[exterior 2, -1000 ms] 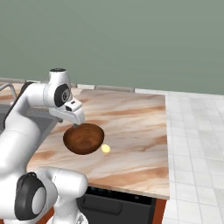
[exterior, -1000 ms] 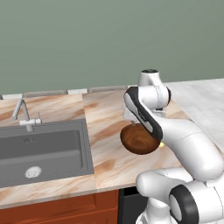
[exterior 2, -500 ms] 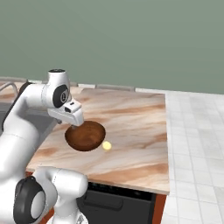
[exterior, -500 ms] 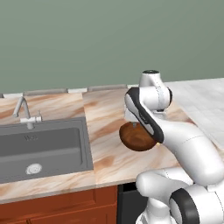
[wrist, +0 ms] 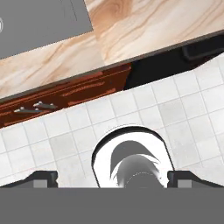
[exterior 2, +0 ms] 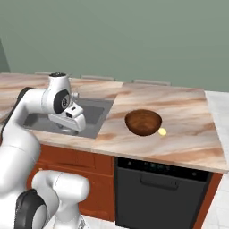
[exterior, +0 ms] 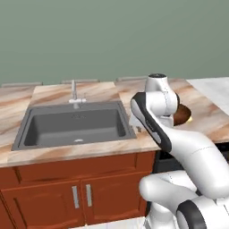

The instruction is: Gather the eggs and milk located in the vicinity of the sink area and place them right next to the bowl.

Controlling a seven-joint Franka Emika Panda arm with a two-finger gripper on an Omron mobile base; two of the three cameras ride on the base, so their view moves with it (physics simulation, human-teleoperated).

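Observation:
The brown bowl [exterior 2: 143,121] stands on the marble counter, with the yellowish egg [exterior 2: 162,132] lying just to its right, close to it. From the left base view the bowl [exterior: 182,115] peeks out behind my arm. The dark grey sink [exterior: 74,125] with its slim tap [exterior: 74,91] lies left of the bowl. My gripper [exterior 2: 67,129] hangs over the floor in front of the counter, pointing down. In the hand view its fingertips [wrist: 41,177] stand wide apart, open, with nothing between them. The milk is out of view.
Red-brown cabinet doors [exterior: 76,188] run under the sink, and a black dishwasher [exterior 2: 156,179] sits under the bowl's stretch of counter [exterior 2: 188,143]. The hand view looks down past the counter edge [wrist: 65,65] onto white floor tiles [wrist: 175,105].
Both base views have shifted: the camera moved left, so the sink now sits mid-picture. My arm kept its pose while my base moved left and back, away from the bowl. The gripper stayed open.

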